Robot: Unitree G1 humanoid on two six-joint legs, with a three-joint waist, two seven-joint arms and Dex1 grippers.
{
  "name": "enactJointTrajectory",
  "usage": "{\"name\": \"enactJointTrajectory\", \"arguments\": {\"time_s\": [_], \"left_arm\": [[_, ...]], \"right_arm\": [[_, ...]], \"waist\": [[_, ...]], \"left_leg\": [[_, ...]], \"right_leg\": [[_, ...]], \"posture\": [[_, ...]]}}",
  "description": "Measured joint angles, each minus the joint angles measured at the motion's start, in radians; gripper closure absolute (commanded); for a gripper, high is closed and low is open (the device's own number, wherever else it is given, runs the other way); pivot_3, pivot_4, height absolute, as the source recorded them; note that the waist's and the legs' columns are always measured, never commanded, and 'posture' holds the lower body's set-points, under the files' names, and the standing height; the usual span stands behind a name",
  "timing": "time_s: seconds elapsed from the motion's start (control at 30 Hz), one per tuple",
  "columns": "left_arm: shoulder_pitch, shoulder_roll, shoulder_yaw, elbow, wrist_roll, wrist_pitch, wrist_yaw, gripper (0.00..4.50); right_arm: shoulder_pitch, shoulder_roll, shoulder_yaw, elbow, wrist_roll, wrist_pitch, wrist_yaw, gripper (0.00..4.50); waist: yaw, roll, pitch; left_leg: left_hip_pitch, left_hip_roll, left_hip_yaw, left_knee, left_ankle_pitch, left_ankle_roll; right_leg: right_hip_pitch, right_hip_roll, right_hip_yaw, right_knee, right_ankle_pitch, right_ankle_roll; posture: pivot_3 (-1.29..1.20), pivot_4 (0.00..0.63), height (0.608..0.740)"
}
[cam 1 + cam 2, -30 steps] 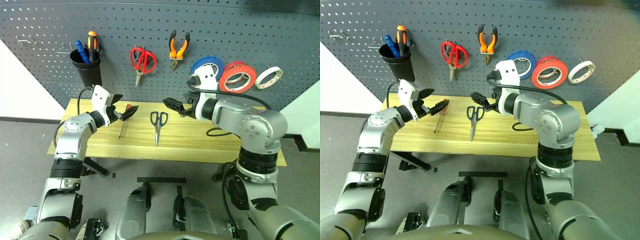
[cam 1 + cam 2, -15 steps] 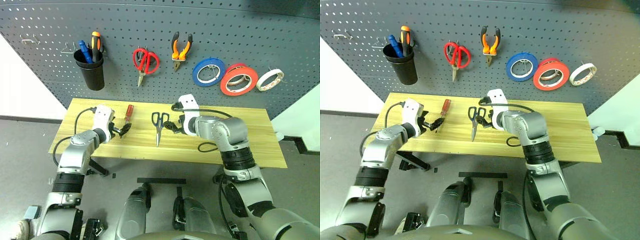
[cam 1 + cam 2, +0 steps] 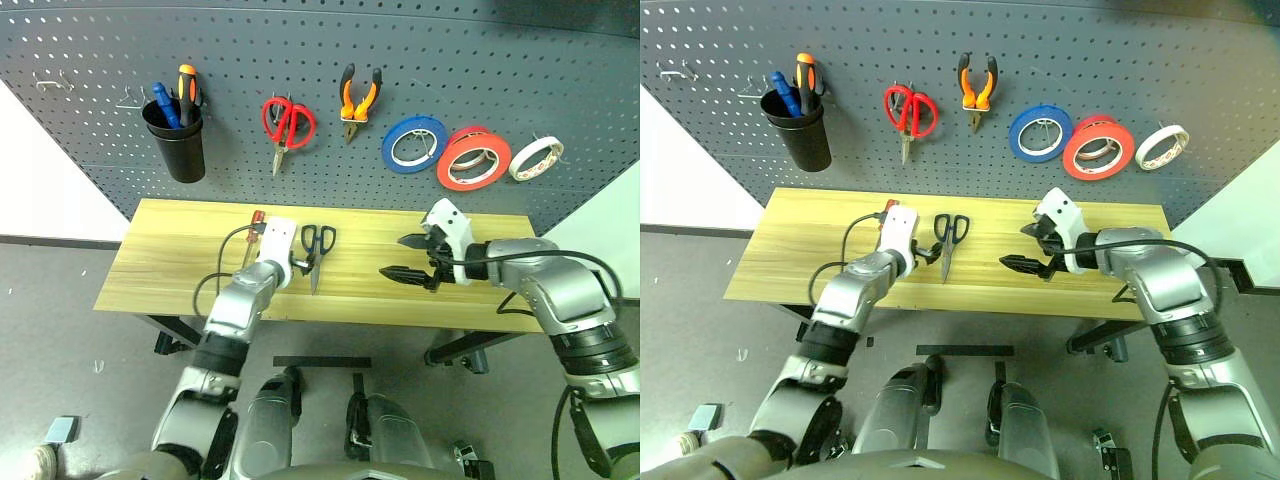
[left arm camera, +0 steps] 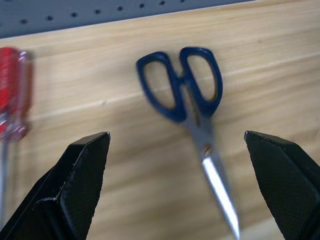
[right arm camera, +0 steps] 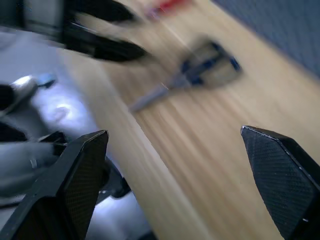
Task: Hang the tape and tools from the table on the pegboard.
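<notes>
I can read no text, label, brand, number or sign from here. The rolls of tape hanging on the pegboard [image 3: 320,90] carry no legible print; the whitish roll [image 3: 536,158] shows only faint reddish marks that I cannot make out as letters. The handles of the tools and the black cup [image 3: 175,140] are plain as far as I can see.

Four tape rolls: blue roll [image 3: 414,143], red roll behind the red-orange roll [image 3: 475,158], red-orange roll, whitish tape [image 3: 536,158]. Two scissors: red-handled scissors [image 3: 287,124], dark-handled scissors [image 3: 316,250]. One pliers [image 3: 359,97], three screwdrivers, one black cup [image 3: 178,140].
</notes>
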Motion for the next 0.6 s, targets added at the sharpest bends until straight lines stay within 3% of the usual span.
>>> {"name": "enactJointTrajectory", "arguments": {"time_s": [0.27, 0.6], "left_arm": [[-0.206, -0.156, 0.107, 0.439, 0.005, -0.109, 0.222, 0.00], [-0.410, -0.159, 0.181, 0.752, -0.006, -0.115, 0.428, 0.00]], "right_arm": [[-0.030, -0.028, 0.029, 0.151, -0.125, -0.233, 0.126, 0.03], [-0.034, -0.037, 0.029, 0.155, -0.165, -0.255, 0.166, 0.03]], "waist": [[0.000, -0.001, 0.002], [-0.024, -0.004, 0.013]], "left_leg": [[-0.001, -0.001, 0.002, 0.005, -0.002, 0.003], [-0.002, -0.001, 0.003, 0.004, -0.003, 0.004]], "right_leg": [[0.001, -0.007, -0.001, -0.005, 0.002, 0.002], [0.000, -0.008, -0.001, -0.005, 0.003, 0.002]], "posture": [[0.11, 0.222, 0.732], [0.10, 0.269, 0.732]]}}
